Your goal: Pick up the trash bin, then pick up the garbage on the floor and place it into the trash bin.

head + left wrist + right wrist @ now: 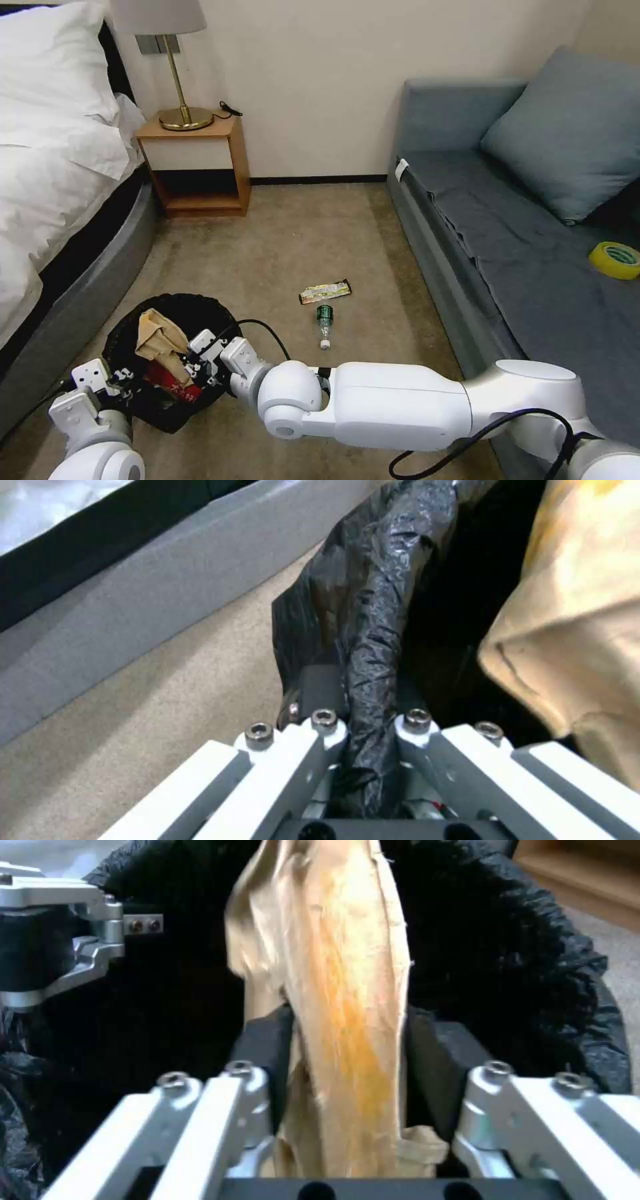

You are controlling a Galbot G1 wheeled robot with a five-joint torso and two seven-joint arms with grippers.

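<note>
On carpet by bed: trash bin [127,333]
left gripper [370,730]: clamped on bin's bag rim
right gripper [347,1080]: over bin; pinching brown paper bag [333,965]
floor: snack wrapper [325,291]; bottle [324,325]

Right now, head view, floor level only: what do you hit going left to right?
Bed base → trash bin → green-labelled bottle → sofa base.

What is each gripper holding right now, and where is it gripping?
The left gripper pinches the trash bin by its bag-lined rim. The right gripper clamps the brown paper bag near its lower end, over the bin.
</note>
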